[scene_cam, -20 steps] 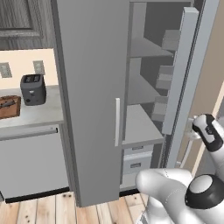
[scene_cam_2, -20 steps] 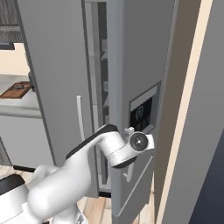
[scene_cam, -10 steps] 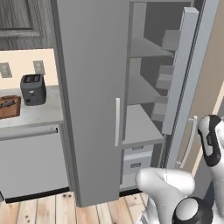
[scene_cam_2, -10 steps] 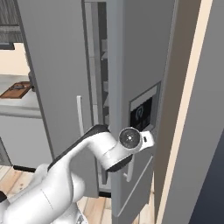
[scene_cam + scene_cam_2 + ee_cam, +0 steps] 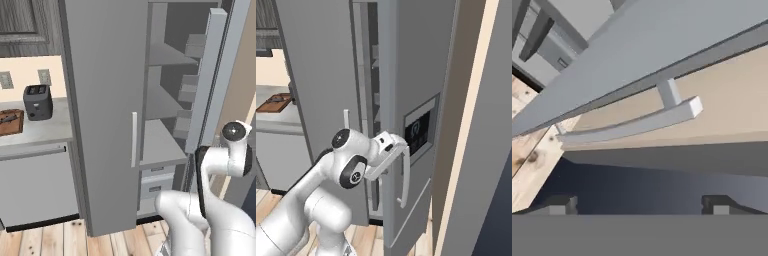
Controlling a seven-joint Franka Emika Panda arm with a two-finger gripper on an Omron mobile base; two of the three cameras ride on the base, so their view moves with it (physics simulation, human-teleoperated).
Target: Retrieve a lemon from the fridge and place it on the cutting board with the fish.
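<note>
The grey fridge [image 5: 105, 100] has its left door closed and its right door [image 5: 215, 75] swung open, showing grey shelves and door bins. The lemon is hidden from these views. My gripper [image 5: 639, 205] is open, its fingertips [image 5: 559, 205] wide apart with nothing between them. It hovers just off the open door's long pale handle [image 5: 632, 125], not touching it. In the right base view the gripper [image 5: 395, 150] sits beside that handle [image 5: 404, 177]. Far left on the counter lies the reddish-brown cutting board [image 5: 10, 123] with the dark fish [image 5: 276, 99] on it.
A dark grey toaster [image 5: 38, 102] stands on the counter [image 5: 45, 132] next to the board. Dark wood-grain cabinets [image 5: 25, 22] hang above. A beige wall panel [image 5: 471, 125] flanks the open door on the right. The floor [image 5: 45, 240] is pale wood.
The jaws have opened wide and let go of the door handle. The hand has drawn back a little from the handle. The fridge door stays open.
</note>
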